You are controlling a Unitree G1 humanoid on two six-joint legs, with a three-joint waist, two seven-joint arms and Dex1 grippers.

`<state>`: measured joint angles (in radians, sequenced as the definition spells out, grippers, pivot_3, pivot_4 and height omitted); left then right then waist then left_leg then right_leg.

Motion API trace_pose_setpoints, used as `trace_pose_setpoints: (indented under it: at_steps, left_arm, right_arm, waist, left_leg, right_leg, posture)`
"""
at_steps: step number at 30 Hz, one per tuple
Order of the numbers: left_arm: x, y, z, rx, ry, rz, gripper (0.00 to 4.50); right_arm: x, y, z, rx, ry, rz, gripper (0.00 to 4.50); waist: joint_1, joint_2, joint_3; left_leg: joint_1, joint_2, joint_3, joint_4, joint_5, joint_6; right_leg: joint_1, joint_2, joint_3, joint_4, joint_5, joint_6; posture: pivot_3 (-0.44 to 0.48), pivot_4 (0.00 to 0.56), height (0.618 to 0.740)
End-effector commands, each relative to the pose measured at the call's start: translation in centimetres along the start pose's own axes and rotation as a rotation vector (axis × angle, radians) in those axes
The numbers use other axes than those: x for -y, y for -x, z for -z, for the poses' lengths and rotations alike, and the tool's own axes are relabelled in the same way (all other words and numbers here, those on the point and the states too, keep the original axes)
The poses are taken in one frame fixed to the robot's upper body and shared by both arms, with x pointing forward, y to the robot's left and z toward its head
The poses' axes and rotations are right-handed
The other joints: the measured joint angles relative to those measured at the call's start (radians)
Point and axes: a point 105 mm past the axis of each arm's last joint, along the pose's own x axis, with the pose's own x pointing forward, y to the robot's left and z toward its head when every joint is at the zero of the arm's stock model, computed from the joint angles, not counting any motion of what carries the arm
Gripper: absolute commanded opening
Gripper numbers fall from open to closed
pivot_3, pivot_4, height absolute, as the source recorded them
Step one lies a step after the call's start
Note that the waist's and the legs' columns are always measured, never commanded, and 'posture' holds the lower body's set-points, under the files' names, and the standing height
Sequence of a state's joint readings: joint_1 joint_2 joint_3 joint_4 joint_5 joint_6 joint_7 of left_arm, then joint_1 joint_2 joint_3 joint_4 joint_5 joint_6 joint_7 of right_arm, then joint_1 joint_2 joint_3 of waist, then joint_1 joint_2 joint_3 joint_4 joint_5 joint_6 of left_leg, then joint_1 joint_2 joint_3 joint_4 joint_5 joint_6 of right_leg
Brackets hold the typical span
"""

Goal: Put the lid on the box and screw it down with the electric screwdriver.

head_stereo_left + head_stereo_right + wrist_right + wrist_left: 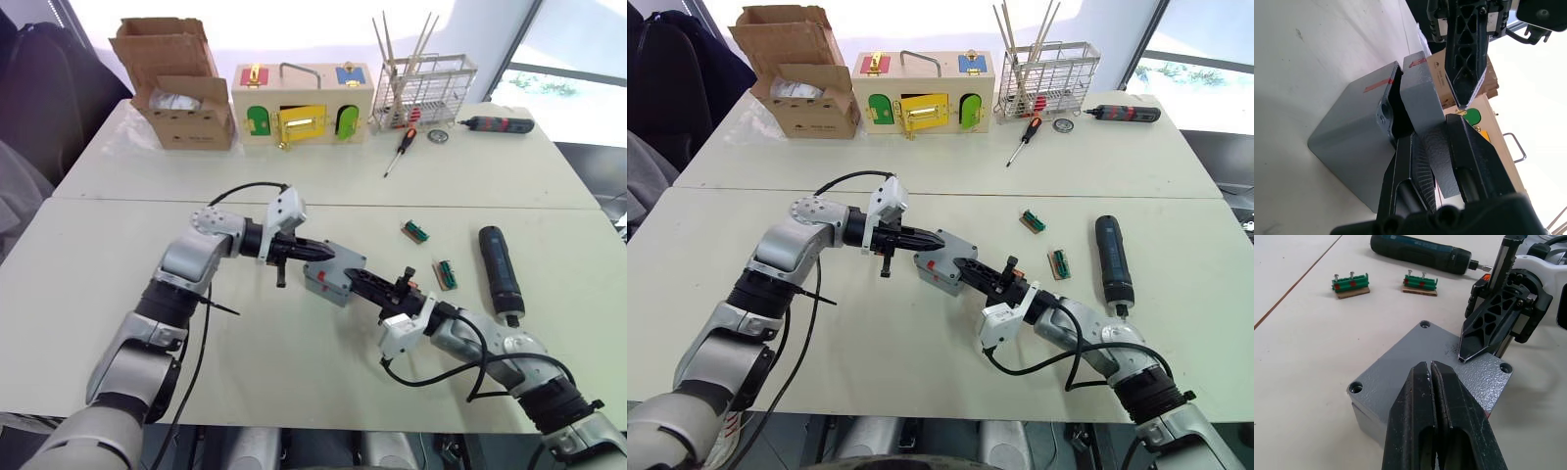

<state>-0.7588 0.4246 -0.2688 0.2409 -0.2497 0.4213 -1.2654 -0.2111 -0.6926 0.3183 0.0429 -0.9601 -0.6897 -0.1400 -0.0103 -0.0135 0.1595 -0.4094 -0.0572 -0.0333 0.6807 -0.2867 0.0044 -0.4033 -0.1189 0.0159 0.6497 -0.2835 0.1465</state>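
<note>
The grey box [321, 285] stands mid-table with the grey lid [1396, 374] lying on it. In the right wrist view the lid [1419, 88] is lifted at one edge, leaving a gap over the box [1352, 142]. My right gripper [1425, 129] is shut on that raised edge, one finger under the lid and one on top. My left gripper [1429, 364] is shut, its tips just above the lid's top from the opposite side. The electric screwdriver [500, 272] lies on the table to the right, apart from both grippers.
Two small green terminal blocks [416, 231] [446, 273] lie between the box and the screwdriver. At the back stand a cardboard box [181, 83], a wooden box with coloured doors [302, 103] and a wire rack [423, 88], with a red-and-black manual screwdriver [400, 149] and a slim black tool [500, 124] nearby.
</note>
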Motion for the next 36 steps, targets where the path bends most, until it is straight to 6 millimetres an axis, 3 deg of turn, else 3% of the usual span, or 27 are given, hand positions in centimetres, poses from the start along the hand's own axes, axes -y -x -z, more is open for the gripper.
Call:
trace_pose_setpoints:
  at_steps: [1, 11, 13, 18, 22, 36]
  left_arm:
    - [0.4, -0.6, 1.0, -0.062, -0.054, 0.02, 0.06]
    - [1.5, -2.1, 4.7, -0.218, -0.103, 0.069, 0.06]
    - [2.2, -2.3, 5.8, -0.254, -0.102, 0.089, 0.0]
    - [2.5, -2.7, 7.3, -0.29, -0.103, 0.089, 0.0]
    - [2.5, -2.8, 7.9, -0.303, -0.113, 0.08, 0.0]
    - [2.4, -2.7, 9.6, -0.357, -0.117, 0.069, 0.0]
  right_arm:
    - [-1.8, 0.6, -0.1, -0.011, -0.02, -0.076, 0.14]
    - [-2.2, 0.9, 0.0, -0.013, -0.022, -0.095, 0.14]
    - [-1.5, 1.2, 0.3, -0.018, 0.001, -0.079, 1.2]
    - [0.4, 1.6, 0.6, -0.01, 0.046, -0.03, 3.25]
    - [1.3, 1.7, 0.4, 0.001, 0.049, -0.013, 3.25]
    - [1.4, 3.0, 0.2, -0.011, 0.052, -0.01, 3.25]
  waist:
    - [0.0, 0.0, 0.0]
    - [0.001, 0.001, -0.003]
    - [0.001, 0.002, -0.007]
    - [0.006, 0.001, -0.022]
    - [0.021, 0.002, -0.023]
    - [0.025, 0.005, -0.028]
  left_leg:
    - [0.0, 0.0, 0.0, 0.0, 0.0, 0.0]
    - [0.016, 0.0, 0.0, -0.002, -0.003, 0.005]
    - [0.017, 0.0, 0.0, -0.002, -0.004, 0.006]
    - [0.019, 0.0, -0.002, -0.002, -0.005, 0.008]
    - [0.022, 0.0, -0.003, -0.002, -0.009, 0.015]
    - [0.023, -0.001, -0.005, -0.002, -0.009, 0.015]
  right_leg:
    - [0.0, 0.0, 0.0, 0.0, 0.0, 0.0]
    - [0.017, 0.0, 0.0, -0.003, 0.0, 0.0]
    - [0.018, 0.0, 0.0, -0.003, 0.0, 0.0]
    - [0.022, 0.0, 0.0, -0.005, 0.0, 0.0]
    - [0.031, 0.001, 0.0, -0.017, -0.001, 0.0]
    - [0.034, 0.001, 0.001, -0.02, -0.001, 0.0]
  posture:
    - [0.0, 0.15, 0.735]
    - [0.0, 0.15, 0.735]
    - [0.0, 0.15, 0.735]
    - [0.0, 0.15, 0.735]
    - [0.0, 0.15, 0.735]
    - [0.0, 0.15, 0.735]
